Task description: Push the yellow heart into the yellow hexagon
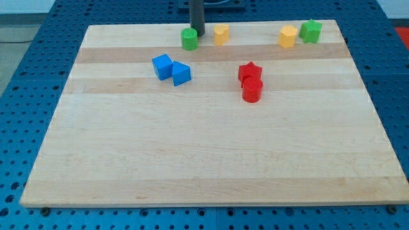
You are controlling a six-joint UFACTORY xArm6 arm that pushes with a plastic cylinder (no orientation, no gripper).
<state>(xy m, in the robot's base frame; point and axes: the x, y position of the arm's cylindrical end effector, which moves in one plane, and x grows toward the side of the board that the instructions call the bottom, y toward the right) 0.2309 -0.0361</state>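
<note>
The yellow heart [221, 34] sits near the view's top edge of the wooden board, a little right of centre. The yellow hexagon [287, 36] sits further to the view's right along the same top edge, well apart from the heart. My dark rod comes down at the top of the view, and my tip [197, 34] rests on the board just left of the heart, close against the upper right side of a green cylinder [189, 39]. A small gap shows between my tip and the heart.
A green star [310, 30] touches the hexagon's right side. Two blue blocks [162, 66] [181, 73] lie together at left of centre. A red star [250, 71] and a red cylinder [252, 90] sit together at centre. The board's [192, 160] top edge is close behind the yellow blocks.
</note>
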